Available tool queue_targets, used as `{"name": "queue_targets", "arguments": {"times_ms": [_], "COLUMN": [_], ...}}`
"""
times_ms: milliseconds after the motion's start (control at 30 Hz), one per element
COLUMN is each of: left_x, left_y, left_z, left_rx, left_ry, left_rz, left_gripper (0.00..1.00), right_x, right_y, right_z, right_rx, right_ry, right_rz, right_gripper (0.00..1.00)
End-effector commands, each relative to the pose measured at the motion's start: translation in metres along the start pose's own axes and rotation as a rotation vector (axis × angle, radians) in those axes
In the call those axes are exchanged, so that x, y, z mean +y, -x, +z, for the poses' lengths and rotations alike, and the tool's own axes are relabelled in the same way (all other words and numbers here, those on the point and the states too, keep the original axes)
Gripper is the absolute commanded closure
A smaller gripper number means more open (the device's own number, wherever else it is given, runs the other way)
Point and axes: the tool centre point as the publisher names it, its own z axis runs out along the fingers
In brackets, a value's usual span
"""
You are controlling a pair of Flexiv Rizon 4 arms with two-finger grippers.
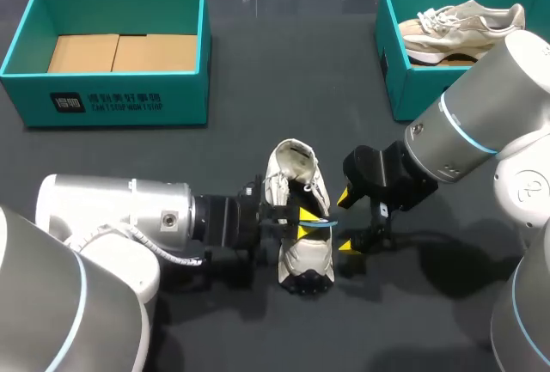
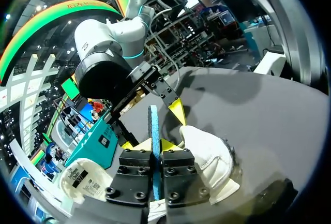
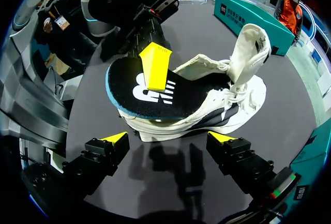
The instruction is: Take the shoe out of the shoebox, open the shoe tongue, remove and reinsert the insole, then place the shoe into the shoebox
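White shoe (image 1: 302, 256) stands upright, tongue (image 3: 252, 48) lifted, black blue-edged insole (image 3: 181, 100) sticking partly out.

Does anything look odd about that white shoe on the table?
Yes: the black insole sticks out of the shoe, pinched by the left gripper, and the tongue stands pulled open. It looks like a step of the job, not damage.

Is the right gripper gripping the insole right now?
No, the right gripper stands open beside the shoe; the left gripper pinches the insole.

White shoe (image 1: 290, 174), black blue-edged insole (image 3: 186, 97)
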Motion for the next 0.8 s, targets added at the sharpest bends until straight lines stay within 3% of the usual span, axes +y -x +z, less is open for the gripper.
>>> {"name": "queue_targets", "arguments": {"times_ms": [33,467,633,733,800], "left_x": [0.014,0.039,0.038,0.03,0.025], "left_y": [-0.002,-0.005,-0.004,0.0,0.0], "left_z": [0.004,0.005,0.004,0.0,0.0], "left_rx": [0.023,0.022,0.022,0.005,0.0], "left_ry": [0.027,0.1,0.103,0.081,0.07], "left_rz": [0.0,0.011,-0.004,-0.014,-0.016], "left_gripper": [1.0,1.0,0.99,0.75,0.73], "right_x": [0.0,0.0,0.0,0.0,0.0], "right_y": [-0.001,-0.001,-0.001,-0.001,-0.001], "right_z": [0.001,0.001,0.001,0.001,0.001], "right_rx": [-0.004,-0.004,-0.004,-0.004,-0.004], "right_ry": [-0.001,-0.001,-0.001,-0.001,-0.001], "right_rz": [0.001,0.001,0.001,0.001,0.001], "right_gripper": [0.0,0.0,0.0,0.0,0.0]}}
